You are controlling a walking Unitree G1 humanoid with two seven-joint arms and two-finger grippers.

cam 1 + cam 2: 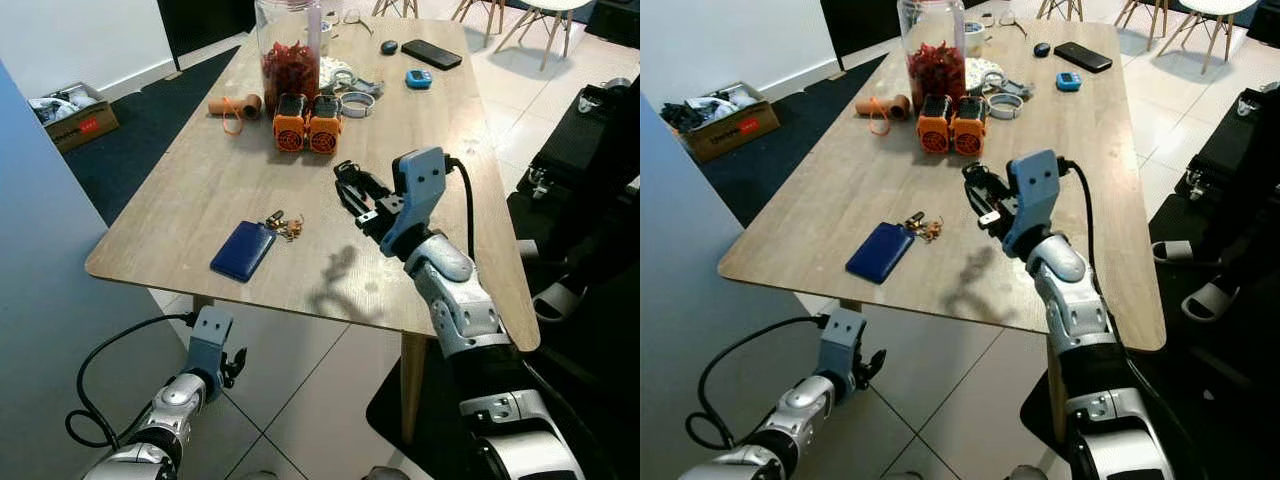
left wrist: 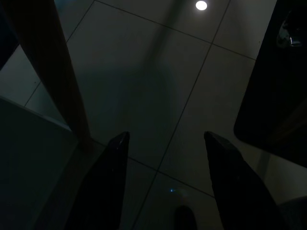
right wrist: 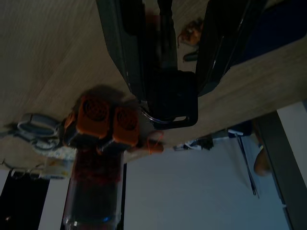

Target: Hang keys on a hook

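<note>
Above the pale wood-grain desk (image 1: 200,190), my right end effector (image 1: 352,192) hangs raised over the middle of the top, its two long black fingers clamped on a black, blocky plastic key fob with a thin metal ring (image 3: 172,104). In the right wrist view I see the fob's squared body pinched between the finger pads, the wire ring looping out at its edge. The silver, jointed right forearm reaches in from the desk's near edge and casts a soft shadow on the matt surface.

On the desk to the robot's left of the end effector lies a flat, dark blue rectangular wallet (image 1: 243,250), with a small bunch of brass-coloured keys (image 1: 285,226) touching its far corner, well apart from the held fob. Farther back I see two squat orange boxy battery packs (image 1: 307,124) side by side, just in front of a tall clear glass jar of red pieces (image 1: 290,50). A flat black smartphone (image 1: 431,54) rests near the far edge.

My left end effector (image 2: 163,158) hangs idle below desk height over the smooth grey floor tiles (image 2: 144,72), beside a round wooden desk leg (image 2: 53,76); its tapered black fingers stand apart, holding nothing.
</note>
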